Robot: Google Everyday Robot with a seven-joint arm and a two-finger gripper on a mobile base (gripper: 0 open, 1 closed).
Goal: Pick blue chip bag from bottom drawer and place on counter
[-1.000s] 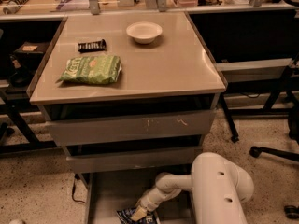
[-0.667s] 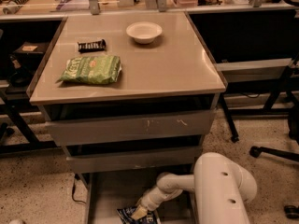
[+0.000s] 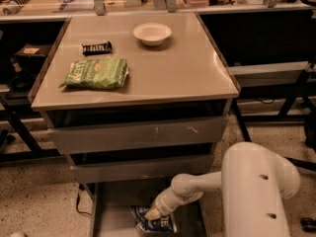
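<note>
Office or lab: cluttered desk (image 3: 44, 10), metal cabinet (image 3: 138, 135), speckled floor (image 3: 39, 201). Hand (image 3: 152, 214) low in bottom drawer (image 3: 116, 211).

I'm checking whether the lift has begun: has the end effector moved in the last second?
Yes, slightly. The end effector, at the blue chip bag in the bottom drawer, has shifted a little right and up-image, nearer the middle drawer's front.
</note>
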